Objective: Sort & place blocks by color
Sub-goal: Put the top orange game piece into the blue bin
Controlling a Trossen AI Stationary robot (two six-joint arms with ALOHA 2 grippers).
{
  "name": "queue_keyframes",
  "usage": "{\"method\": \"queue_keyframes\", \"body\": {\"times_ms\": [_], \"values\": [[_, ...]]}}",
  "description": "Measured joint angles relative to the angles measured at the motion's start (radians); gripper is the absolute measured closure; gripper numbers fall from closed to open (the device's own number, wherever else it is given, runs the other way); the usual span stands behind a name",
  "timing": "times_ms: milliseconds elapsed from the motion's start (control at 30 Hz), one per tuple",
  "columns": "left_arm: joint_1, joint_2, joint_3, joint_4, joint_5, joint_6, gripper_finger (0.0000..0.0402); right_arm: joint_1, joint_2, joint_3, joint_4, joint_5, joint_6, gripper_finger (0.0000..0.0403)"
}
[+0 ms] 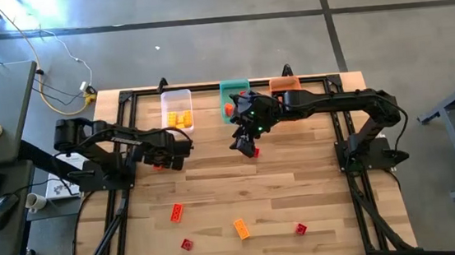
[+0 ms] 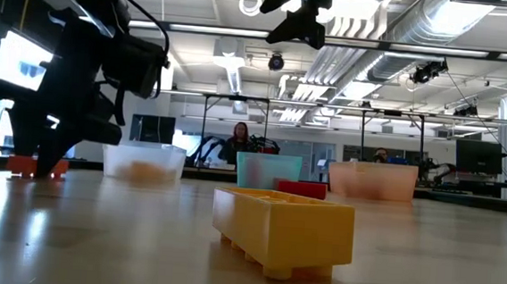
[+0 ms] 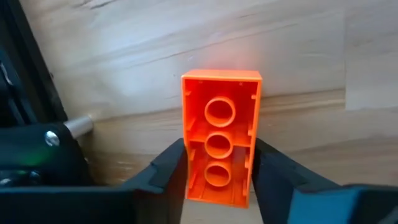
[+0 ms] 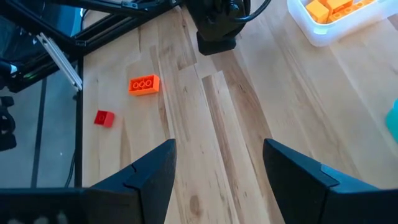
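Note:
My left gripper is down at the table's left middle, shut on an orange brick that lies with its hollow underside up. It also shows in the low view. My right gripper hangs open and empty high over the table's middle, just in front of the teal bin. Loose bricks lie near the front edge: a red-orange one, a red one, an orange-yellow one and another red one. My left gripper pinches the orange brick's two long sides between its two fingers, near one end of the brick. The fingers come from above, pointing down, and lie across the brick. The brick lies flat at table level, its open underside up.
A clear bin with yellow bricks, the teal bin and an orange bin stand in a row at the far edge. A small red brick lies behind the yellow one in the low view. Bare wood lies between the arms.

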Motion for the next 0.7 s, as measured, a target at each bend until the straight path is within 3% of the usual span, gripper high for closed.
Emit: {"method": "queue_keyframes", "body": {"times_ms": [100, 467, 700], "values": [[0.0, 0.0, 0.0, -0.002, 0.0, 0.054, 0.0293, 0.0, 0.0, 0.0, 0.0, 0.0, 0.015, 0.0176], [-0.001, -0.086, 0.009, 0.079, 0.092, 0.249, 0.029, 0.0, 0.0, 0.0, 0.004, 0.0, 0.014, 0.0176], [-0.017, -0.174, 0.018, 0.247, 0.176, 0.361, 0.0292, 0.015, 0.0, 0.0, 0.011, -0.003, 0.0, 0.0176]]}}
